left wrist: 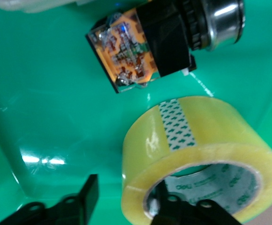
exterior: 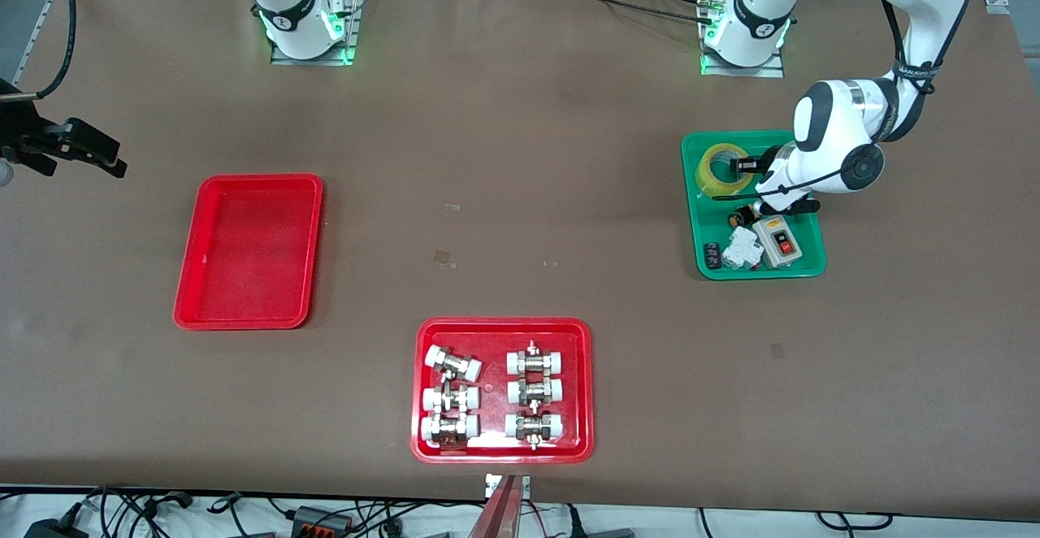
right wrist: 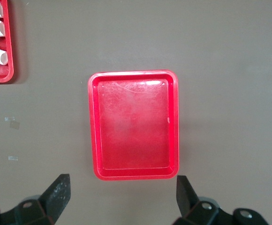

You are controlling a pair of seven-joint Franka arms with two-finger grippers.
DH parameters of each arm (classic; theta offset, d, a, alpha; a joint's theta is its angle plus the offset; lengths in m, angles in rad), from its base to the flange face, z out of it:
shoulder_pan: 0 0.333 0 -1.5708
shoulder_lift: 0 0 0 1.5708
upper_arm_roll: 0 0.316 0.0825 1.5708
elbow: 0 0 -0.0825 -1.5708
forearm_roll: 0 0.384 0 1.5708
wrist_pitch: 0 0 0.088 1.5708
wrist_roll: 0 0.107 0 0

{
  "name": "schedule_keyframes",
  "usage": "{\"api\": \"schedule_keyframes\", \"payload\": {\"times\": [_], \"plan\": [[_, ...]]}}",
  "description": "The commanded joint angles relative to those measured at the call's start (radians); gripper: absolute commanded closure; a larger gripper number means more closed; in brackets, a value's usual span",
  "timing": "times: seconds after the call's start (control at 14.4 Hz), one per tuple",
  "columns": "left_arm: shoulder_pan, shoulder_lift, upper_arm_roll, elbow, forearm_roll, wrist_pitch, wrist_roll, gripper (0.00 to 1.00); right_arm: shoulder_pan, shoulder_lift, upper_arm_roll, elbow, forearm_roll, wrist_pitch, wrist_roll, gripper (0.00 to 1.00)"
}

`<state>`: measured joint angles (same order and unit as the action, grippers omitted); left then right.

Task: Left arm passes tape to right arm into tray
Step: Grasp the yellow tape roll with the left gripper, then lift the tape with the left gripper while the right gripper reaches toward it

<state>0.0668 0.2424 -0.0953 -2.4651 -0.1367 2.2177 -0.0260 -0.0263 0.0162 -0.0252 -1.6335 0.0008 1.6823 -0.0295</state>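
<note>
The tape (exterior: 711,160), a yellowish roll, lies flat in the green tray (exterior: 804,266) at the left arm's end of the table. My left gripper (exterior: 743,168) is down at it. In the left wrist view the tape (left wrist: 197,126) rests on the green tray (left wrist: 42,93). My left gripper (left wrist: 129,204) straddles the roll's wall, one finger (left wrist: 90,194) outside with a gap showing and the other in the core. The plain red tray (exterior: 248,249) lies empty toward the right arm's end. My right gripper (exterior: 97,156) hangs open above the table beside it, looking down on the tray (right wrist: 133,126).
The green tray also holds a push-button switch (left wrist: 150,42), a grey switch box (exterior: 780,241) and a white breaker (exterior: 741,249). A red tray of metal fittings (exterior: 422,392) lies near the front camera's edge of the table; its corner (right wrist: 9,47) shows in the right wrist view.
</note>
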Motion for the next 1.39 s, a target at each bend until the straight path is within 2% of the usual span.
{"api": "schedule_keyframes", "payload": {"times": [0.0,0.28,0.42,0.7,0.77,0.97,1.18,1.32], "plan": [[0.008,-0.018,-0.007,0.000,-0.033,-0.027,0.015,0.72,0.000,0.001,-0.002,0.007,0.001,0.002,-0.012,0.00],[0.007,-0.023,-0.009,0.006,-0.040,-0.036,0.018,0.88,-0.001,0.001,-0.004,0.007,0.001,0.005,-0.012,0.00],[0.007,-0.034,-0.009,0.053,-0.040,-0.099,0.020,0.92,-0.003,0.001,-0.002,0.007,0.001,0.004,-0.012,0.00],[-0.007,-0.017,-0.007,0.395,-0.040,-0.497,0.021,0.94,0.003,-0.005,-0.002,0.009,0.001,-0.007,-0.001,0.00],[-0.016,-0.014,-0.010,0.464,-0.040,-0.556,0.023,0.95,0.003,-0.007,-0.002,0.009,0.001,-0.013,-0.006,0.00],[-0.084,-0.008,-0.085,0.667,-0.059,-0.682,0.003,0.98,0.003,-0.005,-0.002,0.009,0.022,-0.056,-0.007,0.00],[-0.131,-0.002,-0.115,0.765,-0.321,-0.704,-0.020,0.98,0.025,0.036,0.001,0.007,0.053,-0.058,-0.013,0.00],[-0.201,0.017,-0.116,0.834,-0.475,-0.696,-0.023,1.00,0.090,0.036,0.001,0.007,0.065,-0.084,0.002,0.00]]}}
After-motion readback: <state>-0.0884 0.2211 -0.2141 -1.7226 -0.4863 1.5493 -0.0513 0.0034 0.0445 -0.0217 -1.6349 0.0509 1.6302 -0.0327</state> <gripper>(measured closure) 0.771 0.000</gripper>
